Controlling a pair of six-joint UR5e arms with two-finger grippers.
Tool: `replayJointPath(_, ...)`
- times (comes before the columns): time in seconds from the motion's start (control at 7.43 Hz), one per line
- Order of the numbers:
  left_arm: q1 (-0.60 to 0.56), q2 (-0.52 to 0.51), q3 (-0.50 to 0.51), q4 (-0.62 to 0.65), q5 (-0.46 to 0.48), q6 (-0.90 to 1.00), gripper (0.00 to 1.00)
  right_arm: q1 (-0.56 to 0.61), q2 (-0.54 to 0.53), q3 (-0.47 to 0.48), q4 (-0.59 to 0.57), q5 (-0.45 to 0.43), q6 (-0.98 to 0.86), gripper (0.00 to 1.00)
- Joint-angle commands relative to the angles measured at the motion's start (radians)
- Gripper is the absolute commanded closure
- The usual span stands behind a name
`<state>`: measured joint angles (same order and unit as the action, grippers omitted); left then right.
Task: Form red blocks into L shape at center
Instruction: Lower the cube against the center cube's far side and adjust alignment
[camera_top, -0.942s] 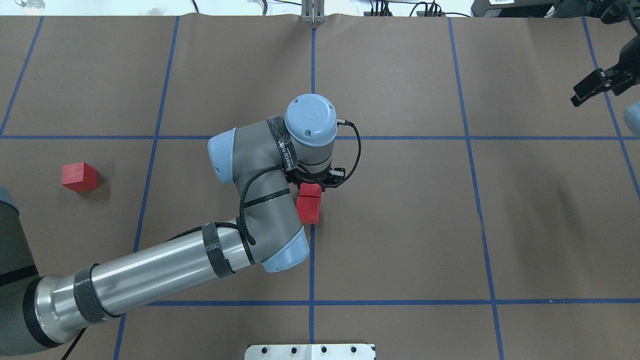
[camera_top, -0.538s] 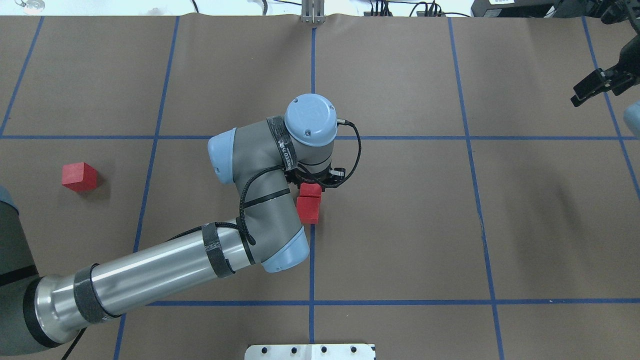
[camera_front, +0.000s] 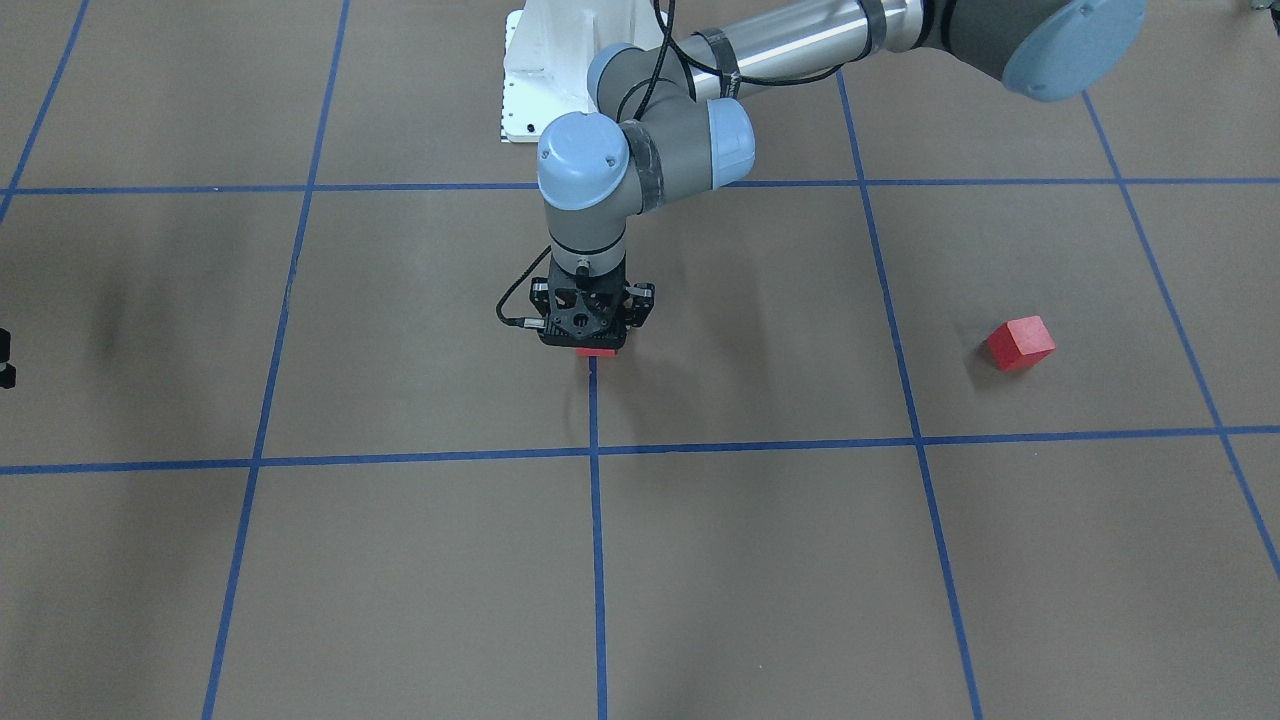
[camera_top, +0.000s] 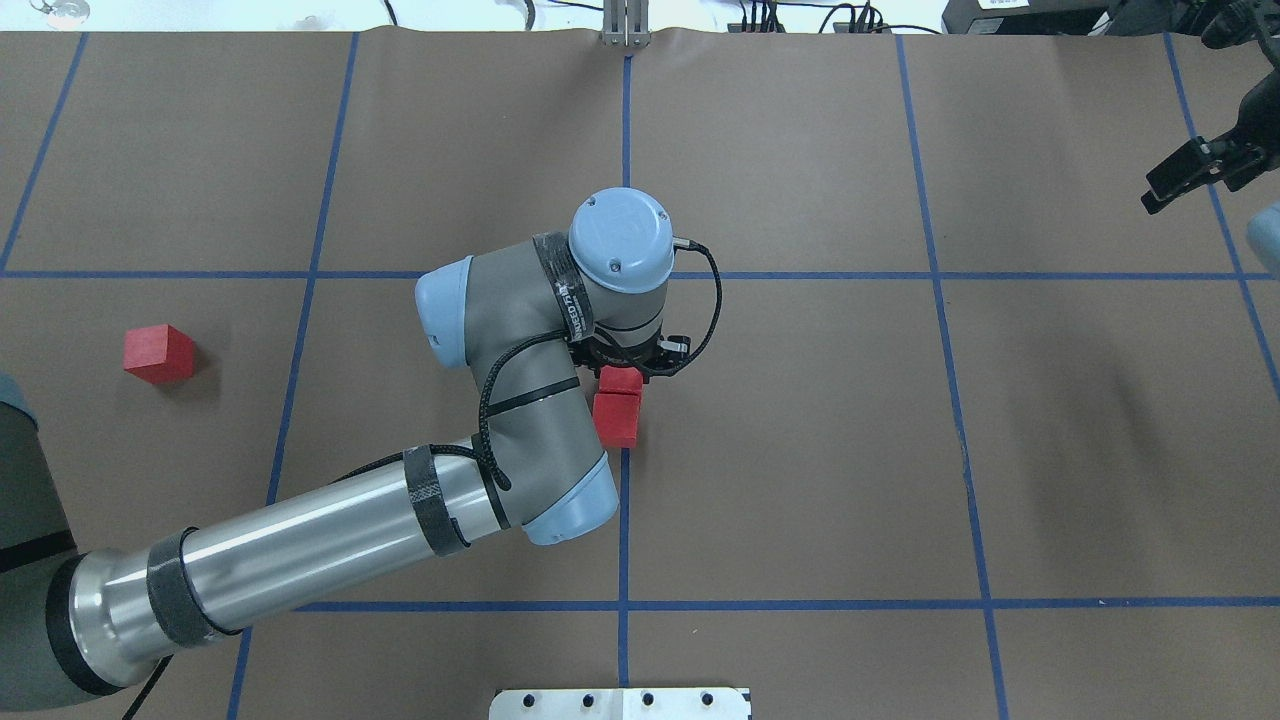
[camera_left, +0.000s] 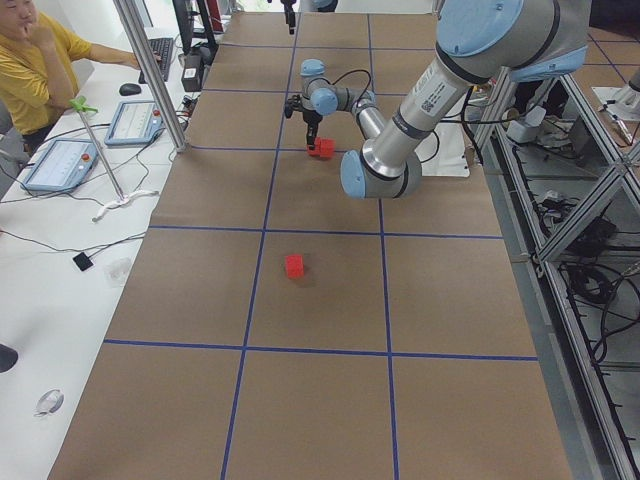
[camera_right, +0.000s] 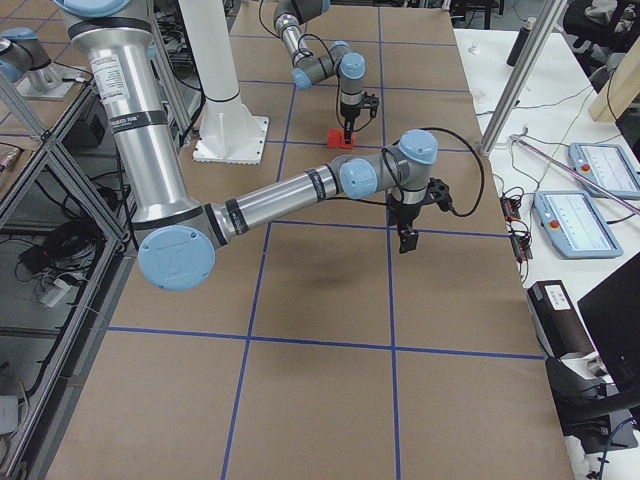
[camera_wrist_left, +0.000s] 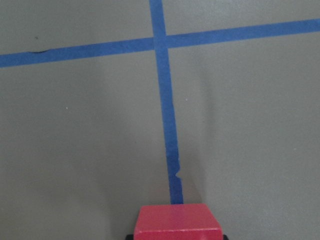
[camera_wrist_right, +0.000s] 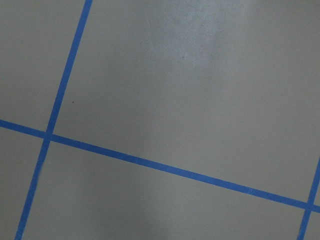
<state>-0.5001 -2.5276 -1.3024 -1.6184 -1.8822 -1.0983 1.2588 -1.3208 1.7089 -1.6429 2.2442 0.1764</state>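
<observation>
– How does the left arm (camera_top: 330, 545) stand?
– Elbow bent, wrist vertical. The left gripper (camera_front: 597, 346) clamps one red block (camera_wrist_left: 177, 220) at the center (camera_top: 624, 500), touching a second block (camera_top: 615, 420). A third block (camera_top: 158, 353) lies well apart.
– And the right gripper (camera_top: 1185, 178)?
– It hangs above the table's right end, wide open

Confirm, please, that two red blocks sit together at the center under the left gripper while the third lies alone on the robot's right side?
Not quite: the third red block lies alone on the robot's left side, as the overhead exterior view shows. The rest holds.
</observation>
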Motion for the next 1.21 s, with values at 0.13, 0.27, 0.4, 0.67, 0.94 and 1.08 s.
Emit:
replayJointPath(0.13, 0.0, 0.004, -0.002, 0.0, 0.0, -0.002, 0.63, 0.001, 0.0, 0.0, 0.0, 0.0, 0.0, 0.0)
replayJointPath(0.27, 0.0, 0.004, -0.002, 0.0, 0.0, -0.002, 0.6, 0.001, 0.0, 0.0, 0.0, 0.0, 0.0, 0.0)
replayJointPath(0.4, 0.0, 0.004, -0.003, 0.0, 0.0, -0.002, 0.6, 0.001, 0.0, 0.0, 0.0, 0.0, 0.0, 0.0)
replayJointPath(0.67, 0.0, 0.004, -0.003, 0.0, -0.002, -0.002, 0.59, 0.001, -0.002, 0.0, 0.0, 0.0, 0.0, 0.0)
replayJointPath(0.94, 0.002, 0.006, -0.005, -0.002, -0.002, -0.002, 0.34, 0.001, -0.002, 0.0, 0.0, 0.0, 0.0, 0.0)
replayJointPath(1.08, 0.002, 0.006, -0.005, -0.002, 0.0, 0.002, 0.05, 0.001, -0.002, 0.0, 0.0, 0.0, 0.0, 0.0)
